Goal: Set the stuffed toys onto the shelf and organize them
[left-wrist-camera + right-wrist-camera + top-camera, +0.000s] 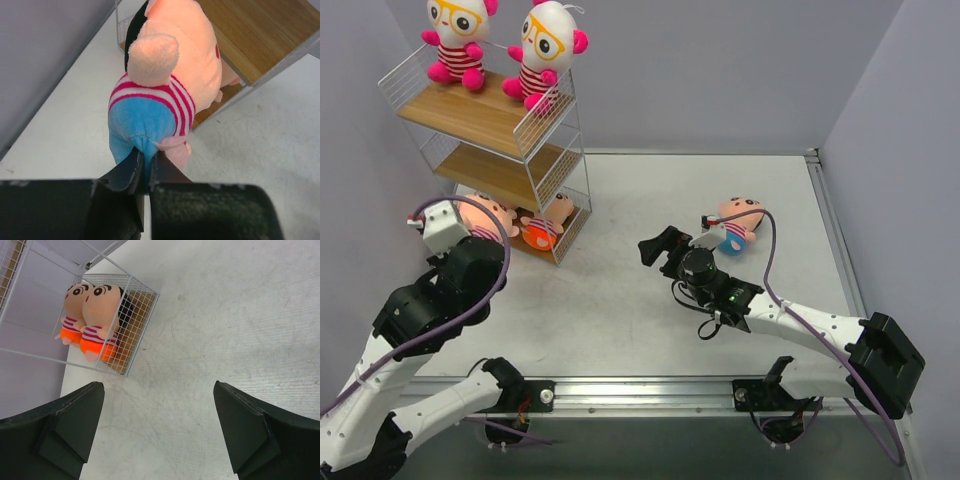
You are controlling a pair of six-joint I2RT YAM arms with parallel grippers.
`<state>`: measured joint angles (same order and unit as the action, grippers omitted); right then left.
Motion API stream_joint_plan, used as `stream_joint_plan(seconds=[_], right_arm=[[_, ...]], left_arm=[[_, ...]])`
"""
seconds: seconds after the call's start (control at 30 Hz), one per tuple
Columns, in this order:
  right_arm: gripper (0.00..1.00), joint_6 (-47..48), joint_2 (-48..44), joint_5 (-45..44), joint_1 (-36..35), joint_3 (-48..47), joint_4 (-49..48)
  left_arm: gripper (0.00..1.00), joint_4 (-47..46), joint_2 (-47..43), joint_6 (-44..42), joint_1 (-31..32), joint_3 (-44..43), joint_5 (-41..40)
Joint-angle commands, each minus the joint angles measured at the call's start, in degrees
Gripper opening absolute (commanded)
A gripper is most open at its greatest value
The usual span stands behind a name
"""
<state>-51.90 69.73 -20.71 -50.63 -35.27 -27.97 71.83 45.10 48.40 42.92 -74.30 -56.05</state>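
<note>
The left gripper is clamped on the blue bottom of a striped toy beside the shelf, which stands at the far left corner of the worktop. The toy should go in level over the shelf's front edge and be seated upright before release. The right gripper gapes wide and empty mid-table, with another blue toy lying toward the right edge.

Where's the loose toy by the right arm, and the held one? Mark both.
Loose toy (744,213): top external view, its head.
Held toy (141,125): left wrist view, its blue bottom.
</note>
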Motion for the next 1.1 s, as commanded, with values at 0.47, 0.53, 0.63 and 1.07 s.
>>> stream_joint_plan(seconds=[0.47, 0.53, 0.63, 1.07], right_arm=[[0.94, 3.12, -3.02, 0.23, -0.08, -0.77, -0.60], [0.94, 3.30, -3.64, 0.23, -0.08, -0.16, -0.95], [0.94, 4.08, -4.25, 0.23, -0.08, 0.28, -1.30], [0.93, 13.83, -9.26, 3.57, 0.01, 1.60, -3.23]], left_arm=[[0.02, -39.04, 2.01, -20.81, -38.41, 3.11, 34.85], [0.03, -41.94, 2.36, -19.75, -44.65, 4.16, 41.68], [0.02, -45.98, 3.58, -19.84, -46.87, 5.74, 44.44], [0.02, -53.63, 11.41, -22.12, -63.20, 8.03, 65.62]])
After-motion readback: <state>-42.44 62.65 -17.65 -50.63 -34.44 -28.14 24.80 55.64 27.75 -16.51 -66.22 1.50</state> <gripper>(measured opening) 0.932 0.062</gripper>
